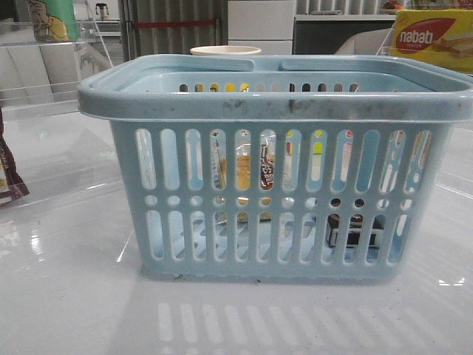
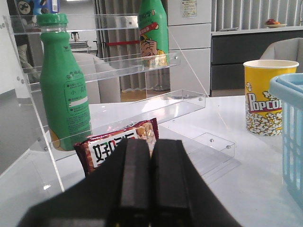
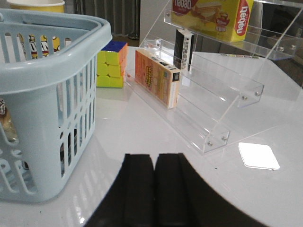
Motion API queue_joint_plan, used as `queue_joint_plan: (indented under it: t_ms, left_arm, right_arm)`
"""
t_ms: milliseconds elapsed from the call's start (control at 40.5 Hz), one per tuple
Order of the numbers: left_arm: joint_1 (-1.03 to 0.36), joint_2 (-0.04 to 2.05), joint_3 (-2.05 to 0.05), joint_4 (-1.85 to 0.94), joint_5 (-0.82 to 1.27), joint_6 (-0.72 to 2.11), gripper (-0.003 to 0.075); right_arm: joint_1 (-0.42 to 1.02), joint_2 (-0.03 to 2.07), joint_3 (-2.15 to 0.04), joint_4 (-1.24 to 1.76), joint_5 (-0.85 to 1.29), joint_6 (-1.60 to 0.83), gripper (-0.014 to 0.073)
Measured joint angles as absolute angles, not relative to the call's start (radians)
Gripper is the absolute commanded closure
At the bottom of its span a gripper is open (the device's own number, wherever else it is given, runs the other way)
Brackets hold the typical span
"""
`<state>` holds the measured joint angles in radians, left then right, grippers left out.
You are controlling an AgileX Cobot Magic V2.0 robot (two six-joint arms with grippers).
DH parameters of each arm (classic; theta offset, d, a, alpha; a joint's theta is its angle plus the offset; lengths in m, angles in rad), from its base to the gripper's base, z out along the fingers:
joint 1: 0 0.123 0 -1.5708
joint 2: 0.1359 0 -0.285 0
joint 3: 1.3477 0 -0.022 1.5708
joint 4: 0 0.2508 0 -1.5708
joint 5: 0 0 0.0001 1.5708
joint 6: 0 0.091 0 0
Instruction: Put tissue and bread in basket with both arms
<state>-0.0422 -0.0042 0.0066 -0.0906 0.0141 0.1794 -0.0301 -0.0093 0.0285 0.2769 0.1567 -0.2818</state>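
Note:
The light-blue basket [image 1: 273, 103] fills the middle of the front view. Through its slots I see the bread [image 1: 244, 171], a clear packet of tan slices with a dark label band, standing on edge inside near the middle. The tissue [image 1: 355, 231], a small black and white pack, lies on the basket floor toward the right. Neither gripper shows in the front view. My left gripper [image 2: 151, 144] is shut and empty, left of the basket [image 2: 289, 132]. My right gripper [image 3: 155, 156] is shut and empty, right of the basket [image 3: 52, 71].
Left of the basket, a clear acrylic shelf [image 2: 142, 101] holds a green bottle [image 2: 64, 90] and a dark brown snack packet [image 2: 118, 142]; a popcorn cup [image 2: 265, 97] stands behind. On the right, another shelf [image 3: 213, 113] carries an orange box [image 3: 156, 78] and a nabati box [image 3: 213, 16]; a puzzle cube [image 3: 111, 64] sits nearby.

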Motion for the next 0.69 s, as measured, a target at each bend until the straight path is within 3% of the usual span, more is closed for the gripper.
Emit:
queue_joint_plan:
  t_ms: [691]
  left_arm:
    - [-0.042,-0.004,0.007,-0.091,0.014,0.179,0.0629]
  right_arm:
    - [0.022,-0.011,0.029,0.279,0.082,-0.28,0.0538]
